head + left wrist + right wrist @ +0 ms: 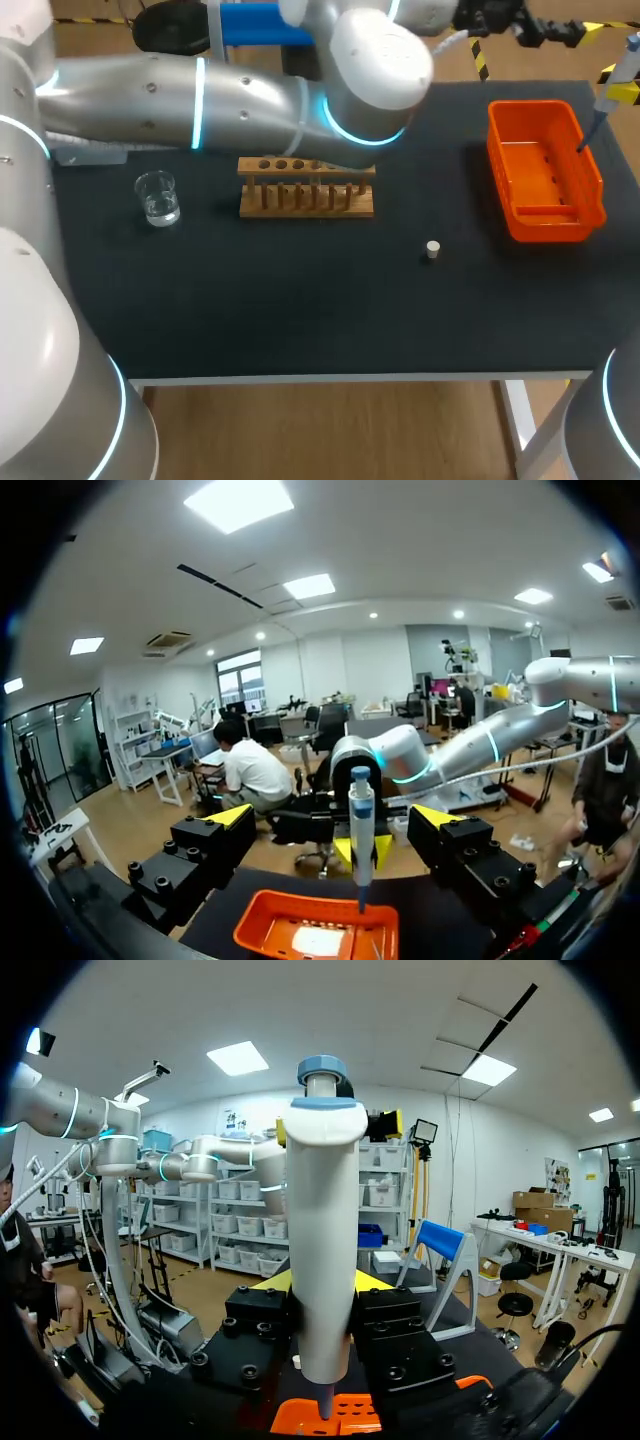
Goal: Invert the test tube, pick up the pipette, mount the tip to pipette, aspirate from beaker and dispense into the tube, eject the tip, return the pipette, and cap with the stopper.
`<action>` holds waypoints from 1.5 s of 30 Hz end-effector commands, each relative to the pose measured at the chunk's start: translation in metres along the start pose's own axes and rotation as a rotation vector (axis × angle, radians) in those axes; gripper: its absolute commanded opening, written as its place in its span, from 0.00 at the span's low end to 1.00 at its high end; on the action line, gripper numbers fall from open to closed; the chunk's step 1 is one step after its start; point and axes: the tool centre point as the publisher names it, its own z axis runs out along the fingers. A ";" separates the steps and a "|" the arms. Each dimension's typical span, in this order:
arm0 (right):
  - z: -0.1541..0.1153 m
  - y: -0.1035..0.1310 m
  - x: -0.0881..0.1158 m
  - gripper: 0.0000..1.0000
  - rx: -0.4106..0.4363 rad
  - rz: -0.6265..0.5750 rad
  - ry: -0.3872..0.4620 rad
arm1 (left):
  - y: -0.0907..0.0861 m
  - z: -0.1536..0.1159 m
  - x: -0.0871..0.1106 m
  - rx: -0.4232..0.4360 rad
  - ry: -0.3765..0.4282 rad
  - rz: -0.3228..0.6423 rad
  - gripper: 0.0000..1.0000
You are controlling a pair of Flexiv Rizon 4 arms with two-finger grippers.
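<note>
One pipette (pixel 620 70) is hanging upright at the head view's upper right, above one orange tray (pixel 543 170), with the right end effector (pixel 322 1282) clamping it from both sides. The left end effector (pixel 338 817) is gaping wide, holding nothing. One beaker (pixel 157 197), one wooden rack (pixel 305 187) and one stopper (pixel 432 249) are sitting on the worktop (pixel 300 300).

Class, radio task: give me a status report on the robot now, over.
Right gripper, fingers shut on pipette above orange tray. Left gripper, fingers open, empty, facing pipette. Left arm overhangs test tube rack.
</note>
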 end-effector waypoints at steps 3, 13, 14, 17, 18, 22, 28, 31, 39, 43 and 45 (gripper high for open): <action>0.000 0.000 0.000 0.00 0.002 0.000 0.001 | 0.014 -0.037 0.005 0.056 0.003 0.012 1.00; 0.000 0.000 0.000 0.00 0.002 0.000 0.001 | 0.040 -0.079 0.015 0.068 -0.032 -0.010 1.00; 0.000 0.000 0.000 0.00 0.002 0.000 0.001 | 0.043 -0.082 0.016 0.070 -0.032 -0.010 1.00; 0.000 0.000 0.000 0.00 0.002 0.000 0.001 | 0.053 -0.093 0.020 0.071 -0.043 -0.018 1.00; 0.000 0.000 0.000 0.00 0.002 0.000 0.001 | 0.056 -0.097 0.022 0.067 -0.051 -0.024 1.00; 0.000 0.000 0.000 0.00 0.002 0.000 0.001 | 0.070 -0.113 0.026 0.087 -0.053 -0.035 1.00; 0.000 0.000 0.000 0.00 0.002 0.000 0.001 | 0.086 -0.132 0.030 0.123 -0.052 -0.053 1.00; 0.000 0.000 0.000 0.00 0.002 0.000 0.001 | 0.095 -0.142 0.032 0.135 -0.057 -0.058 1.00; 0.000 0.000 0.000 0.00 0.002 0.000 0.001 | 0.117 -0.163 0.035 0.160 -0.044 -0.068 1.00; 0.000 0.000 0.000 0.00 0.002 0.000 0.001 | 0.124 -0.174 0.037 0.187 -0.043 -0.055 1.00; 0.000 0.000 0.000 0.00 0.002 0.000 0.001 | 0.127 -0.178 0.037 0.188 -0.043 -0.051 1.00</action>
